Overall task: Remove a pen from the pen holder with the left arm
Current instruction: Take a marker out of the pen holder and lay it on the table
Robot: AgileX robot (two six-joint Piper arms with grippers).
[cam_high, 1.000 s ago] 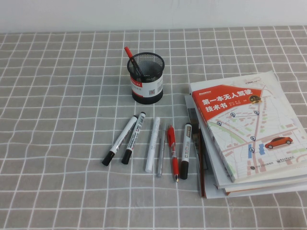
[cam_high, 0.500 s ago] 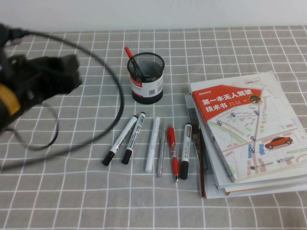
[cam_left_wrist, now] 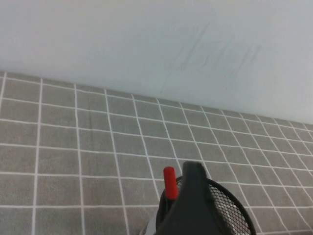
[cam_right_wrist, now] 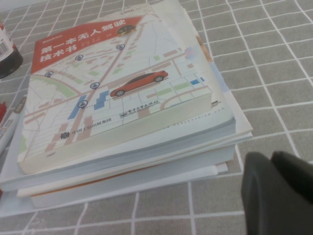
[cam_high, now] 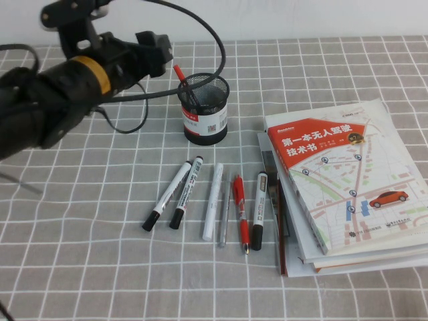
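At holder's left rim: left gripper (cam_high: 158, 55), just beside the pen's red cap, nothing in its grasp. Whether the jaws stand apart or together cannot be told from either view. The left wrist view looks past the gripper onto the cap and the mesh rim, with wall behind.

Pen (cam_high: 180, 77): in holder (cam_high: 204, 110), leaning toward the left arm, cap clear above the rim. Position same as a second ago.

Change: a second ago no arm was in the high view. Half a second ago the left arm was a blur at the left edge. Now it reaches across to the holder. Judgement: the approach is nearly done and the grasp is not made. The cap looks like the only part free to take hold of.

Loose pens (cam_high: 214, 200) lie in a row on the cloth in front of the holder, unmoved. Books (cam_high: 348, 180) sit stacked to the right.

Right gripper (cam_right_wrist: 276, 196): low beside the books' corner, out of the high view, jaw state not readable.
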